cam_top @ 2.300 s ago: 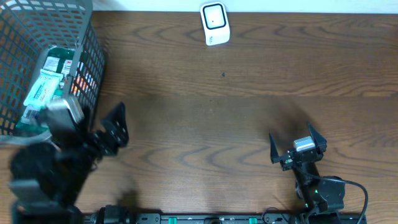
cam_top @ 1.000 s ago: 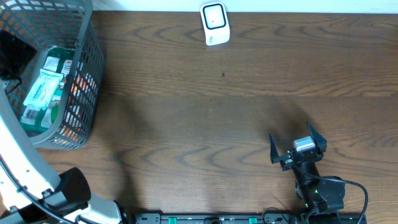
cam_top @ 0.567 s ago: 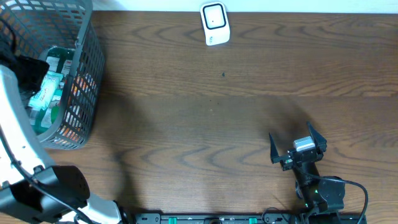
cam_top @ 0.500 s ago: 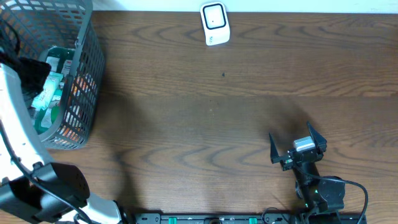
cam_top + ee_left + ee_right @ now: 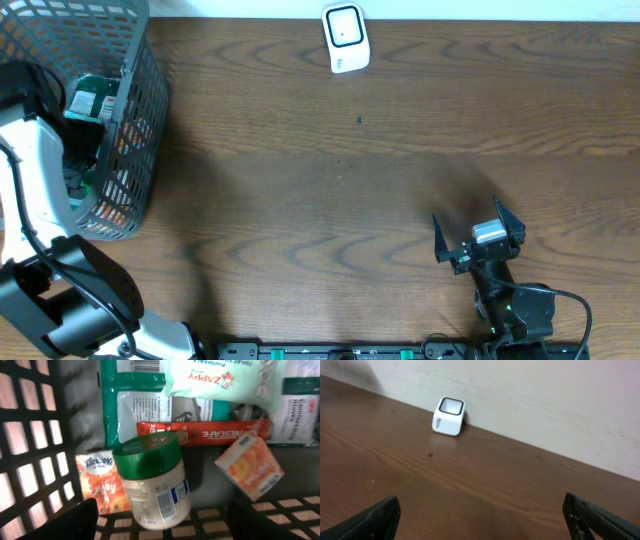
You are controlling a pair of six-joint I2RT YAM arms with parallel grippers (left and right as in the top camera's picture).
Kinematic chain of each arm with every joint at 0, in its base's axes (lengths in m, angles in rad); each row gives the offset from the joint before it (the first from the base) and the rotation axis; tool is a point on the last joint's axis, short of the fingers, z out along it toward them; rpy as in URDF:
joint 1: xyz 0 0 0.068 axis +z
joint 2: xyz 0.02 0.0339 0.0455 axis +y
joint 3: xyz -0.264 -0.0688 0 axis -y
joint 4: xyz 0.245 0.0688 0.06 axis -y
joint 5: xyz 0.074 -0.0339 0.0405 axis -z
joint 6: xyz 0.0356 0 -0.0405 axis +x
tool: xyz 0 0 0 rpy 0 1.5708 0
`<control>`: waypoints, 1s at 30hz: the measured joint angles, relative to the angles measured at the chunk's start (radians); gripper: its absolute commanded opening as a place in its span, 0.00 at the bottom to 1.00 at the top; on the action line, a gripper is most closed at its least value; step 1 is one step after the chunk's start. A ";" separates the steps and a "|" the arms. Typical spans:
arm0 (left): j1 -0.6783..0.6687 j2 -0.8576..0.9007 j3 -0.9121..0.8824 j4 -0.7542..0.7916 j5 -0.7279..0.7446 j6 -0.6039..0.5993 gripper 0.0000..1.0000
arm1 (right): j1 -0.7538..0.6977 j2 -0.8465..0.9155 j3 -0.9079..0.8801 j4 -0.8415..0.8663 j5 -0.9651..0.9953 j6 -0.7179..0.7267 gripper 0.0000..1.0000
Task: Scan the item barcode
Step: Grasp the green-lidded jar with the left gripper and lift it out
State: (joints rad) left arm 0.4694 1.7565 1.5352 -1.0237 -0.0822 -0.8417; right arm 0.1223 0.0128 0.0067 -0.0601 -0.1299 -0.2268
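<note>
My left gripper (image 5: 165, 527) is down inside the grey basket (image 5: 135, 110), open, its dark fingers (image 5: 57, 522) wide apart and holding nothing. Just ahead of it, between the fingers' span, lies a white jar with a green lid (image 5: 152, 480), a barcode showing on its label. Around the jar are an orange tissue pack (image 5: 97, 482), a red Nescafe sachet (image 5: 210, 435), an orange box (image 5: 250, 467) and a Zappy wipes pack (image 5: 225, 380). The white scanner (image 5: 345, 38) stands at the table's far edge. My right gripper (image 5: 478, 238) is open near the front right.
The basket's black mesh wall (image 5: 30, 435) rises close on the left of my left gripper, and another mesh wall runs behind the fingers. In the right wrist view the scanner (image 5: 449, 416) stands against a pale wall (image 5: 545, 400), far beyond the open fingers.
My left arm has swung from the table's front left up over the basket rim and down among the items. The right arm has not moved.
</note>
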 measured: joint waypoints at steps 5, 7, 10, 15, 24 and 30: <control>0.000 0.013 -0.066 0.042 0.002 -0.012 0.82 | 0.000 0.000 0.000 0.000 0.000 0.000 0.99; 0.000 0.025 -0.075 0.044 0.007 -0.016 0.82 | 0.000 0.000 0.000 0.000 0.000 0.000 0.99; 0.000 0.046 -0.087 0.047 0.021 -0.019 0.83 | 0.000 0.000 0.000 0.000 0.000 0.000 0.99; 0.000 0.090 -0.089 0.047 0.044 -0.020 0.82 | 0.000 0.000 0.000 0.000 0.000 0.000 0.99; -0.001 0.159 -0.091 0.052 0.059 -0.024 0.65 | 0.000 0.000 0.000 0.000 0.000 0.000 0.99; 0.001 0.157 -0.091 0.051 0.061 -0.022 0.54 | 0.000 0.000 0.000 0.000 0.000 0.000 0.99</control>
State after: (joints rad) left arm 0.4702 1.9133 1.4445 -0.9726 -0.0208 -0.8635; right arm 0.1223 0.0128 0.0067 -0.0605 -0.1299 -0.2268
